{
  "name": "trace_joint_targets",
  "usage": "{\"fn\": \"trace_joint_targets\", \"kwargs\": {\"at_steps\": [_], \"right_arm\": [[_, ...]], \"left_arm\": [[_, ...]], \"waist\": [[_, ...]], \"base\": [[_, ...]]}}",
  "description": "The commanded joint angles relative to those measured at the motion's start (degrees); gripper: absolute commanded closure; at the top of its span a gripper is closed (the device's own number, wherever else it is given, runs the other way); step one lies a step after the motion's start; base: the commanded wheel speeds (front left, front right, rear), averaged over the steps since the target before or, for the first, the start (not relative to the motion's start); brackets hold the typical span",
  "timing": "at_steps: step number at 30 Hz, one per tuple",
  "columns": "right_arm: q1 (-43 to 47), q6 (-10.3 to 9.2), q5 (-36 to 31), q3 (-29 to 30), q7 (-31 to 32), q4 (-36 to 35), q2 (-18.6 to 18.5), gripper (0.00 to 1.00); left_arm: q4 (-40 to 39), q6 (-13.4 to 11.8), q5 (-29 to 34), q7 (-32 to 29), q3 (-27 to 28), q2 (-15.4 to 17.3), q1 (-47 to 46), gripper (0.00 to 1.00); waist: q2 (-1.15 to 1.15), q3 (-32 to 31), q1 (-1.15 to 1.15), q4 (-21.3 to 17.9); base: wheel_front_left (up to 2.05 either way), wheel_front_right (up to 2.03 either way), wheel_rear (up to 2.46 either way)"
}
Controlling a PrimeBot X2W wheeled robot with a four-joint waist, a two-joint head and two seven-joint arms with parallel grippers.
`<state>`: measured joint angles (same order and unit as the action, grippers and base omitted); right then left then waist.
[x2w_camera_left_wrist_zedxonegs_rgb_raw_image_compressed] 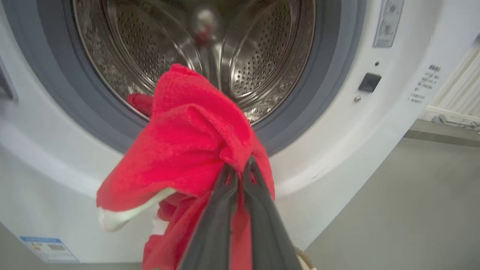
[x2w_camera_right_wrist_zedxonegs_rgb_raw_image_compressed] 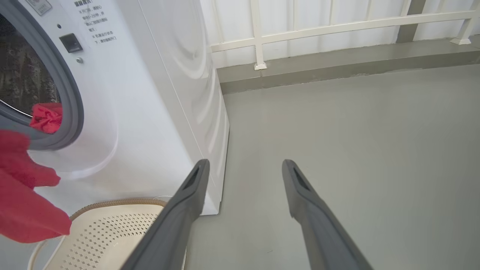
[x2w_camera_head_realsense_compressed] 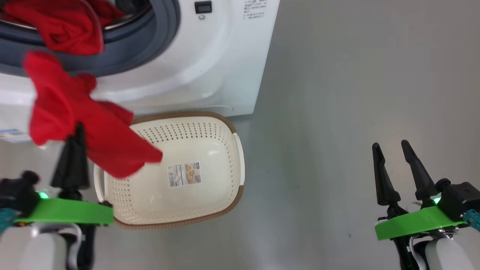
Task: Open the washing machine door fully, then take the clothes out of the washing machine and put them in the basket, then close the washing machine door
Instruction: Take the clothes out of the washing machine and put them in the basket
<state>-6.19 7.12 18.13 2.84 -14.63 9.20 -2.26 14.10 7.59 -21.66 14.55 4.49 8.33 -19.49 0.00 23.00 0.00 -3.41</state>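
You are holding one of the clothes, a bright red soft cloth garment with a white edge (x2w_camera_head_realsense_compressed: 86, 127), pinched by a bunched fold in your left end effector (x2w_camera_left_wrist_zedxonegs_rgb_raw_image_compressed: 240, 165), whose two dark fingers are clenched tight on the fabric. It is hanging in the air in front of the washing machine, the big white front-loading box (x2w_camera_head_realsense_compressed: 210, 67), and in the head view it is lying over the left part of the small cream-white perforated plastic basket with the brown woven-look rim (x2w_camera_head_realsense_compressed: 180, 113). A second crumpled red garment (x2w_camera_head_realsense_compressed: 67, 26) is sitting at the lip of the perforated steel drum (x2w_camera_left_wrist_zedxonegs_rgb_raw_image_compressed: 262, 56), on the grey rubber gasket (x2w_camera_left_wrist_zedxonegs_rgb_raw_image_compressed: 318, 93).

Your right end effector (x2w_camera_head_realsense_compressed: 390, 144) is waiting with its fingers spread wide and nothing between them, well apart from the basket, over the grey floor (x2w_camera_head_realsense_compressed: 337, 112).

Here is what could be going wrong for you. Most of the cloth seems to be hanging left of the basket's middle, so letting go here is risking a drape over the rim or a slide onto the floor. You are also gripping only a fold, so a quick swing could be pulling it free early.
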Motion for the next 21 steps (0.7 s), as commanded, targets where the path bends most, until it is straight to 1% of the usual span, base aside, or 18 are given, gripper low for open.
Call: {"fn": "trace_joint_targets", "kwargs": {"at_steps": [1,6,11,21], "right_arm": [[-1.2,0.36,0.5,-1.5,-0.4,-1.6,-0.6,0.0],[-2.4,0.36,0.9,-1.9,-0.4,-2.0,-0.6,0.0],[-3.7,0.36,1.5,-2.7,-0.4,-2.5,-0.6,0.0],[-5.9,0.36,2.5,-4.0,-0.4,-3.4,-0.6,0.0]], "left_arm": [[0.2,-0.1,-0.2,0.4,1.0,1.3,0.6,1.0],[8.4,-0.1,-0.8,0.4,-1.4,1.4,-1.3,1.0],[16.7,-0.1,-2.2,0.4,-3.5,2.0,-4.4,1.0],[28.2,-0.1,-3.3,0.4,-10.1,4.2,-11.1,1.0]], "waist": [[0.0,1.7,0.0,-0.3],[0.0,4.7,0.0,-1.1],[0.0,8.1,0.0,-2.0],[0.0,14.3,0.0,-3.5]], "base": [[0.0,0.0,0.0],[0.0,0.0,0.0],[0.0,0.0,0.0],[0.0,0.0,0.0]]}}
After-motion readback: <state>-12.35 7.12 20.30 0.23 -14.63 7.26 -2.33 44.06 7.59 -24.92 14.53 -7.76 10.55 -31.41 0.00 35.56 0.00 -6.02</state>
